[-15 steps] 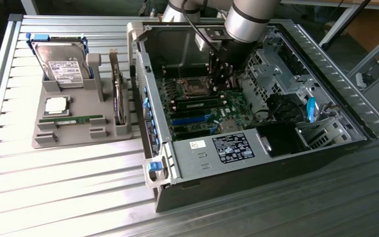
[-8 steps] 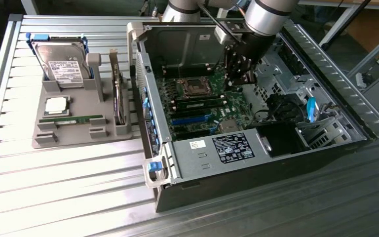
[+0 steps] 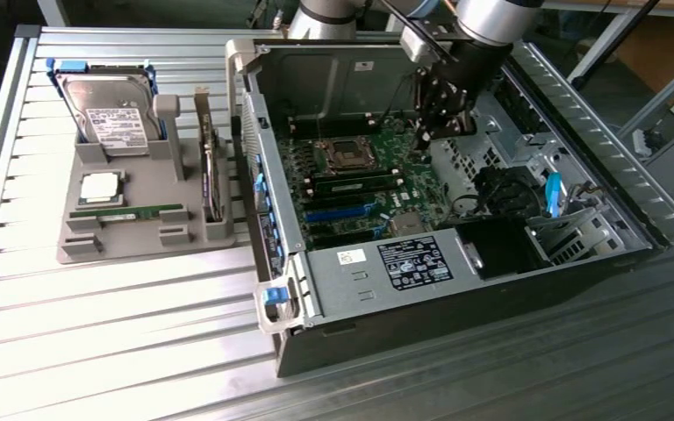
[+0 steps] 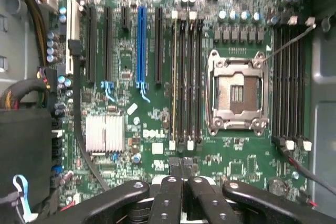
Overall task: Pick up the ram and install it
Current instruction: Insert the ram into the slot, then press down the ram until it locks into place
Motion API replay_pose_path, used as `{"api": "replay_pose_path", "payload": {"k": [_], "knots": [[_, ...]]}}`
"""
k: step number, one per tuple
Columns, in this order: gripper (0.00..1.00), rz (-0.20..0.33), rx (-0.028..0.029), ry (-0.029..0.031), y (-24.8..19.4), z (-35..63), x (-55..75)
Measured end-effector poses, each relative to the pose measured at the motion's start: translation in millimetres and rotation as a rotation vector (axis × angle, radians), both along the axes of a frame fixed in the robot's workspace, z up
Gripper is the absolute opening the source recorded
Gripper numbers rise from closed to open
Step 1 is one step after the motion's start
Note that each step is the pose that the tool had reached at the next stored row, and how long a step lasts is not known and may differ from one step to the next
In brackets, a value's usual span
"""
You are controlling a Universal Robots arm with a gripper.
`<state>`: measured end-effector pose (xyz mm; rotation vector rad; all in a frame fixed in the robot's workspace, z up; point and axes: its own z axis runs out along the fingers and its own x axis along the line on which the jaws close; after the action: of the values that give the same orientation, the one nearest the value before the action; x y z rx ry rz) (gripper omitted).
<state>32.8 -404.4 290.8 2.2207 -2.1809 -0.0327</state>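
**A:** Where is the ram right now?

**B:** One green stick, the ram (image 3: 126,213), stands on edge in the gray tray (image 3: 115,250) on the counter (image 3: 103,342), at the exterior view's left. It sits just beside the square processor chip (image 3: 101,186) and well apart from the open computer case (image 3: 349,281). A second stick (image 3: 354,186) of the same kind looks seated in the slot bank next to the empty processor socket (image 3: 343,156). I can't say which of the two the job means.

**A:** And the jaws?

**B:** Clenched tight, tips pressed together, with nothing between them that I can make out. They hang inside the case above the motherboard (image 4: 131,124), close to one end of that slot bank and far from the tray.

**A:** How would you expect a stick like that to handle?

**B:** Light and stiff, I'd judge, but thin enough to crack rather than flex if it's twisted. The faces are smooth, so a weak pinch could let it slide. The small dark chips and the contact edge are the delicate parts.

**A:** So where would you take hold?

**B:** Across its thickness, near the middle of the long edge opposite the contacts. That keeps it level and leaves the contact edge free. Standing on edge in the tray it offers its upper edge to catch, so that hold looks easy from here
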Motion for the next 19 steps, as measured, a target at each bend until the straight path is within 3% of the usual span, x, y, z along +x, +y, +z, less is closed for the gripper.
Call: {"api": "replay_pose_path", "payload": {"k": [1, 3, 5, 7, 8, 19], "knots": [[0.09, 0.000, 0.0000, -0.0111, 0.0, -0.1, 0.0], [0.09, 0.000, -0.0001, -0.0127, 0.0, 0.0, 0.0], [0.09, 0.000, -0.0003, -0.0128, 0.0, -0.2, -0.8], [0.09, 0.000, 0.0000, -0.0128, 0.0, -13.9, -16.8], [0.09, 0.000, -0.0001, -0.0128, 0.0, -19.6, -18.5], [0.09, 0.000, 0.0000, -0.0128, -2.4, -55.2, -21.5]]}}
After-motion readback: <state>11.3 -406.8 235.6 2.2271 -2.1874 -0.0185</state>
